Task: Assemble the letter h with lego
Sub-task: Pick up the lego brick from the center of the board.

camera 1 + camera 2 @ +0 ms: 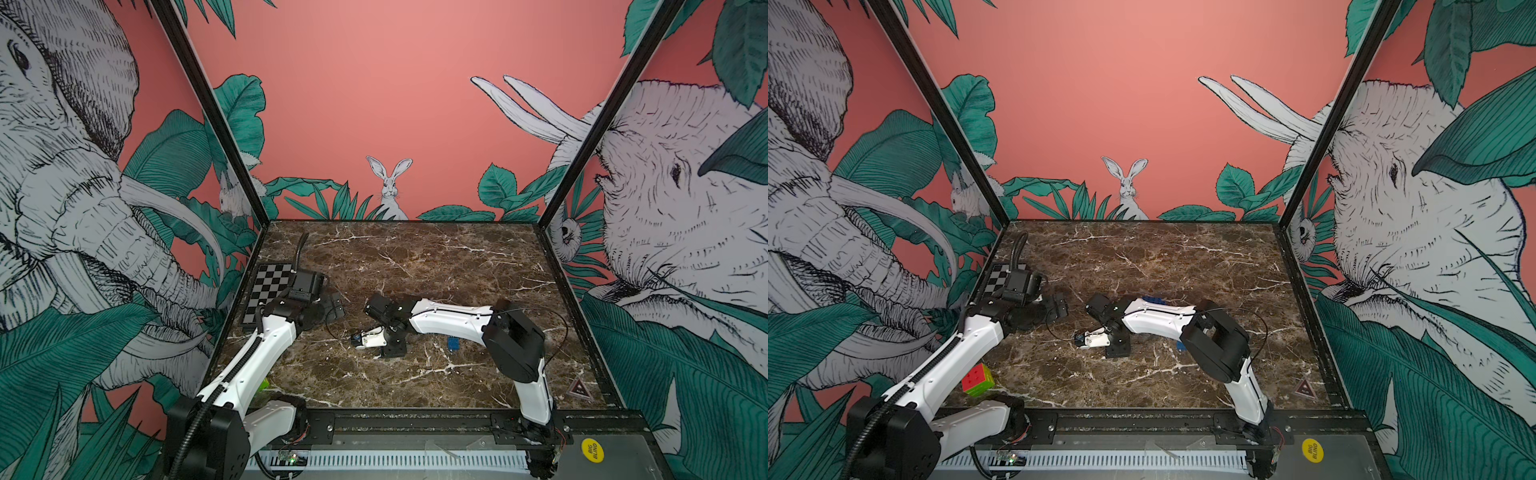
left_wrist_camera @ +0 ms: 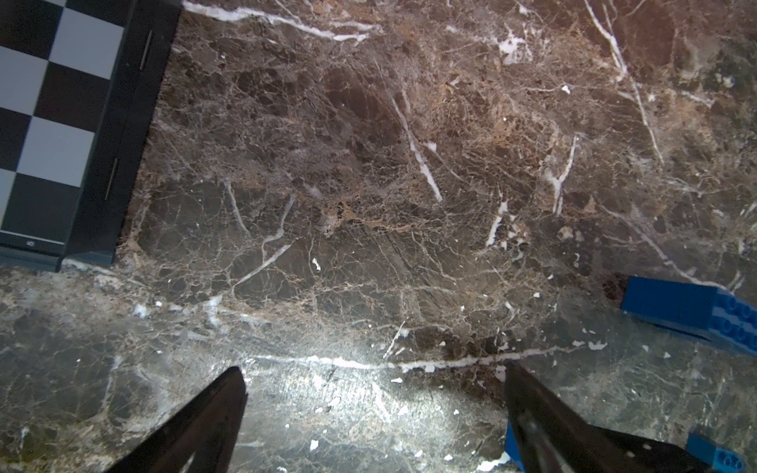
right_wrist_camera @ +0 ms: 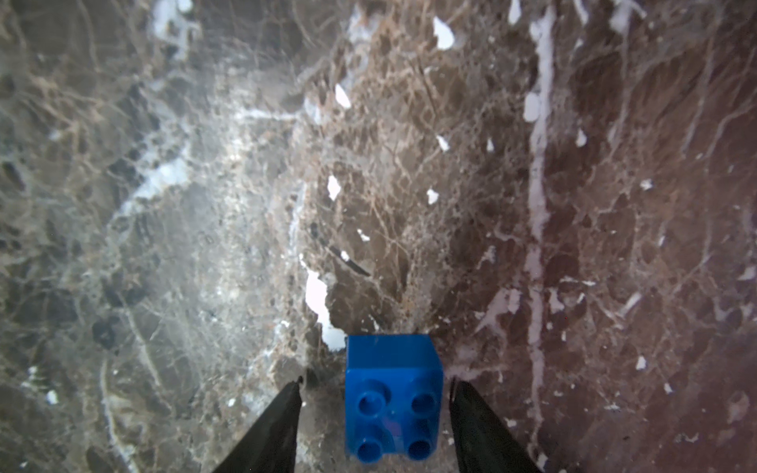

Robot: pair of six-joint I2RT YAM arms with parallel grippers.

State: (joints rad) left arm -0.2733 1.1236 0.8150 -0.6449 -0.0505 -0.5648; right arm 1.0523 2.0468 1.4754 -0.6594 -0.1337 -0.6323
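Note:
A square blue lego brick (image 3: pixel 391 395) with a two-by-two block of studs stands on the marble between the fingers of my right gripper (image 3: pixel 377 381). The jaws are open, with a gap on each side of the brick. In both top views the right gripper (image 1: pixel 392 351) points down mid-table and hides that brick. Another blue brick (image 1: pixel 453 343) lies by the right elbow. A longer brick (image 1: pixel 1152 300) peeks out behind the right forearm. My left gripper (image 2: pixel 375 379) is open over bare marble, with a long blue brick (image 2: pixel 688 311) off to one side. No assembled letter h shows.
A black-and-white checkerboard (image 1: pixel 266 291) lies at the table's left edge, beside the left arm. A multicoloured puzzle cube (image 1: pixel 978 379) sits near the front left corner. A triangular sticker (image 1: pixel 579 388) marks the front right. Walls enclose the left, back and right sides.

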